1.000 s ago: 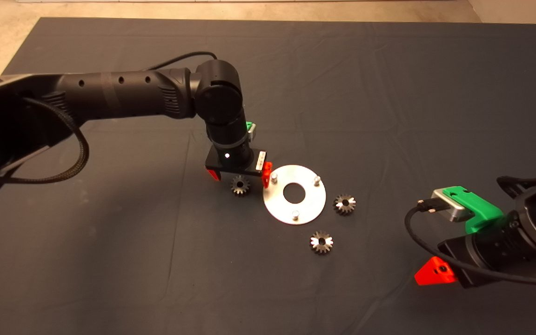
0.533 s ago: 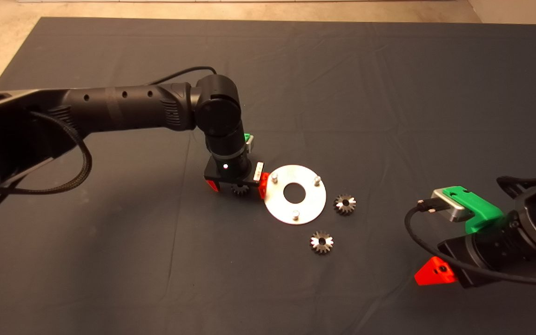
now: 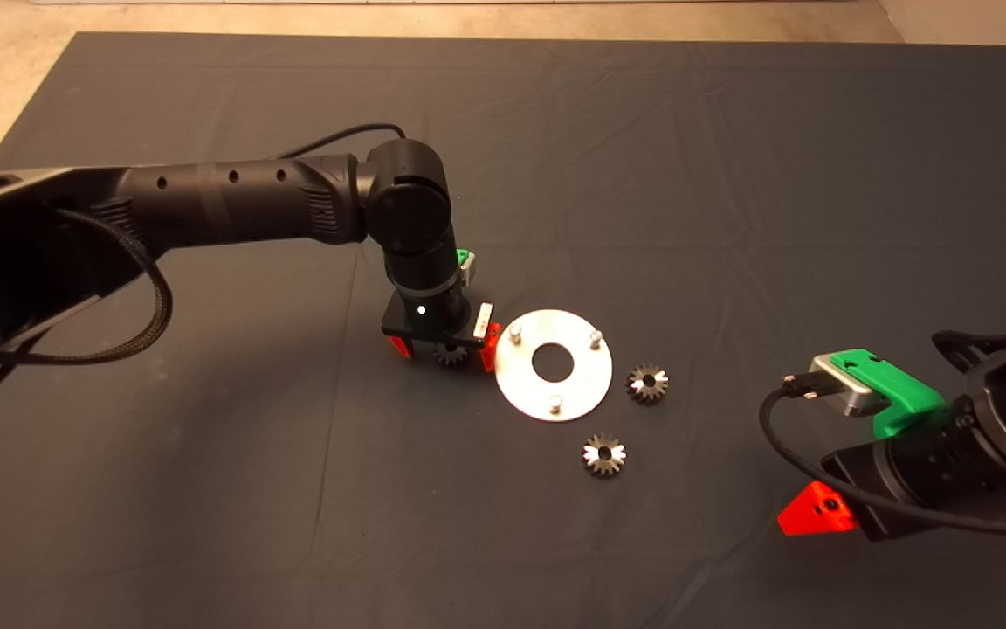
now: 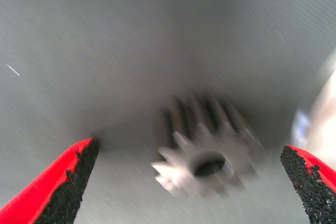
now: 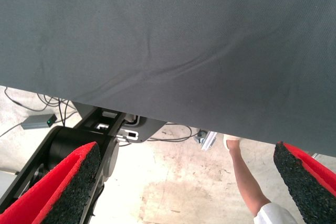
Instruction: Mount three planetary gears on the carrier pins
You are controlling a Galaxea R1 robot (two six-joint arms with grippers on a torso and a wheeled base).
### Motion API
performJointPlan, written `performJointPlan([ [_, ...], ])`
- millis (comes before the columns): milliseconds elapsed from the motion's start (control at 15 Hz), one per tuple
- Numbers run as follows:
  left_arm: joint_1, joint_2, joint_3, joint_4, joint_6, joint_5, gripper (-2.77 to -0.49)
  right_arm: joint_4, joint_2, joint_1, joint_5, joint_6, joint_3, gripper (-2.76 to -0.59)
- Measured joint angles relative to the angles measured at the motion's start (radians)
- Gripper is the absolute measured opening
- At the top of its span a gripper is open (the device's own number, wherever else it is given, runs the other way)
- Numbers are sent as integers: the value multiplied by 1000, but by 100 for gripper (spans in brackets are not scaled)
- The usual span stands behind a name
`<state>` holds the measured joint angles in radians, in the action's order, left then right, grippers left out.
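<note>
Head view: left gripper low over mat, fingers spread wide, one gear between them, not touching pads, just beside disc. Three pins bare. Two other gears lie on mat near disc. Right gripper parked at lower right, fingers apart, empty. No readable writing anywhere.
</note>
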<state>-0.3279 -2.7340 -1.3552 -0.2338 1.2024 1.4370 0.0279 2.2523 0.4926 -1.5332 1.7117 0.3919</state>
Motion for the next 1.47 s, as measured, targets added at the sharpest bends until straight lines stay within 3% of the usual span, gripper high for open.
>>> performJointPlan([
  [533,-2,-9,-20,1,-19,11,-99,0,0,0,0,0,0,-89],
  [933,-2,-54,-23,0,-22,2,-132,0,0,0,0,0,0,-89],
  [1467,-2,-53,-23,0,-22,4,-163,0,0,0,0,0,0,-89],
])
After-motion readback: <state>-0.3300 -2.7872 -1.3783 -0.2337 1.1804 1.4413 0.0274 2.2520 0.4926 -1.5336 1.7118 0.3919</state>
